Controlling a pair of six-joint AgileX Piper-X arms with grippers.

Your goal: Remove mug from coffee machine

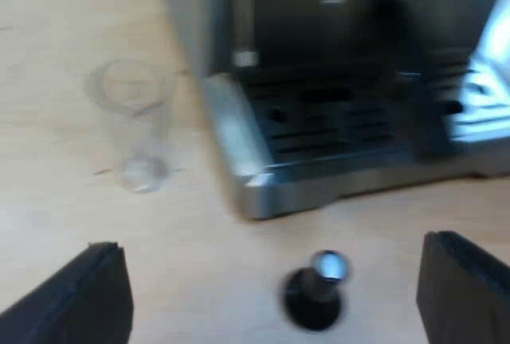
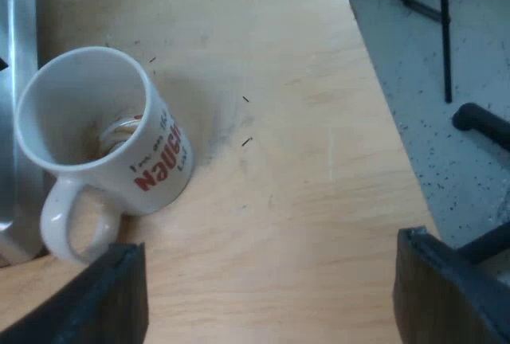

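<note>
The white mug (image 2: 103, 141) with red lettering stands upright on the wooden table (image 2: 287, 201) beside the espresso machine's metal side (image 2: 17, 105). My right gripper (image 2: 267, 300) hovers over the table close to the mug, open, with nothing between its fingers. In the left wrist view, the espresso machine (image 1: 343, 121) shows its drip tray (image 1: 319, 133) with no mug on it. My left gripper (image 1: 279, 296) is open above a tamper with a black knob (image 1: 316, 296), which stands on the table before the machine.
A clear measuring glass (image 1: 135, 121) stands on the table beside the machine. The table's edge (image 2: 390, 113) runs near the mug, with grey floor and black stand legs (image 2: 430, 9) beyond it.
</note>
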